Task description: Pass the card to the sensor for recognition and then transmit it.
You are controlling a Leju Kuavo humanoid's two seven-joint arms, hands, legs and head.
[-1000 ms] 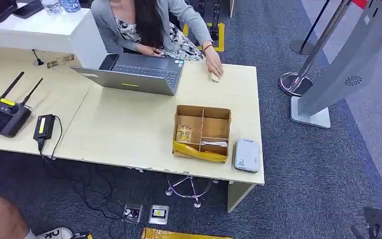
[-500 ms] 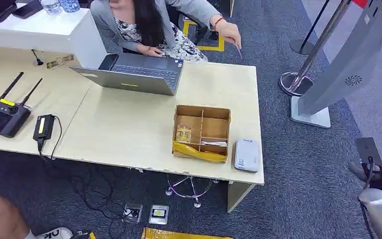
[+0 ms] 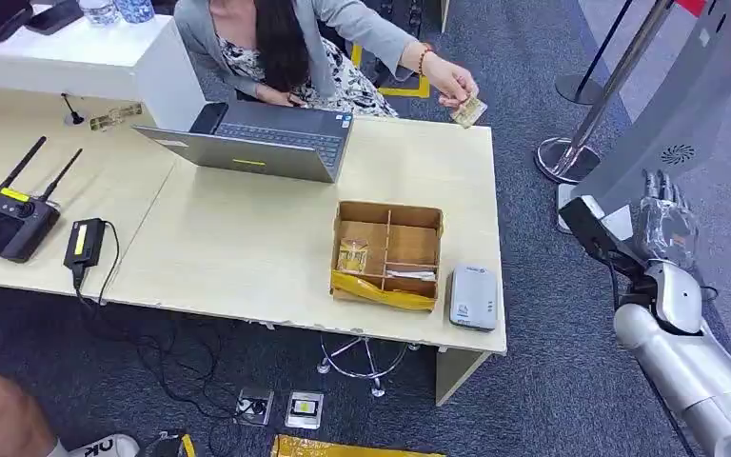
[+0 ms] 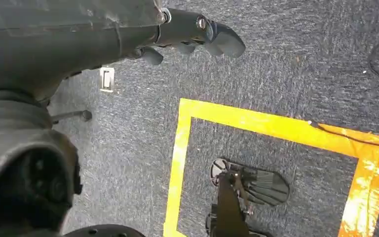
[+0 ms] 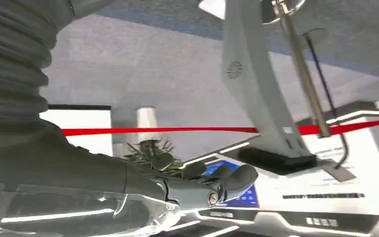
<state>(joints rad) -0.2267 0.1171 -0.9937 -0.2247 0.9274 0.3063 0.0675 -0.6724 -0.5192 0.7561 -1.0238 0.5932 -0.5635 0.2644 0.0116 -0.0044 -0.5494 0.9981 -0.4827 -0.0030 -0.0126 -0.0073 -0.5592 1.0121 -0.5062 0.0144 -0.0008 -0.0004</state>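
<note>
The surface (image 3: 247, 248) carries a laptop (image 3: 257, 143), a partitioned cardboard box (image 3: 387, 252) and, just beside the box at the surface's near right corner, the grey sensor (image 3: 472, 297). A person (image 3: 295, 43) sits behind the far edge.

The card (image 3: 468, 111) is not on the surface. The person's hand (image 3: 447, 81) pinches it and holds it up over the far right corner, tilted, with its long axis running diagonally toward the robot's right side.

The right robot hand (image 3: 664, 224) is raised off the right end of the surface, over the carpet, fingers extended and spread, holding nothing. From this robot hand the card lies forward and to the left, well apart. The sensor lies to its left and nearer the robot.

The left robot hand (image 4: 197, 37) hangs low over the carpet with fingers open and nothing in them.

Judgement: the right robot hand is the nearer one for receiving the card. The coming move calls for a reach forward and leftward toward the offered card, then a return toward the sensor.
</note>
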